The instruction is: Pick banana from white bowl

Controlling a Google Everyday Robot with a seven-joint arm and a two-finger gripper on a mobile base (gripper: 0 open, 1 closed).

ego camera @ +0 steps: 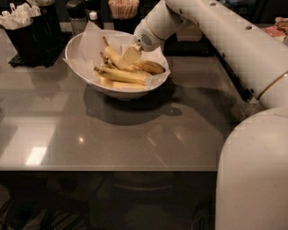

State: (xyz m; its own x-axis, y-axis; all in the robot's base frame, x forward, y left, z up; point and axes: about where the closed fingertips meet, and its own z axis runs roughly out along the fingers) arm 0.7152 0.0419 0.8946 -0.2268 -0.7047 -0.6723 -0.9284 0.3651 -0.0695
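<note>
At the upper left of the frame a black holder (pixel 31 33) full of white packets stands on the grey table (pixel 112 134), well apart from the action. Just right of it, along the back edge, are a dark shaker (pixel 75 12) and a tub of pale sticks (pixel 123 9).

The white bowl (pixel 78 67) sits in the upper middle, lined with white paper (pixel 90 40) that rises above its left rim. The banana (pixel 121 75) lies across the front of the bowl's contents, with its dark stem tip pointing left. Shorter bananas (pixel 113 55) are heaped just behind it, and a browner one (pixel 152 67) lies to the right.

The gripper (pixel 130 54) is down inside the bowl, over the rear of the pile and just behind the long banana. Whether it is released or clenched on anything cannot be told from here. The white arm (pixel 216 27) slants away to the upper right, and the robot's body (pixel 252 175) fills the lower right corner.

The step in hand looks like the reach and grasp, with nothing lifted yet. The next move likely calls for settling on the long fruit alone and then lifting it straight up. The neighbouring bananas touching it and the loose paper lining are what stand in the way, since either could be caught or dragged along.
</note>
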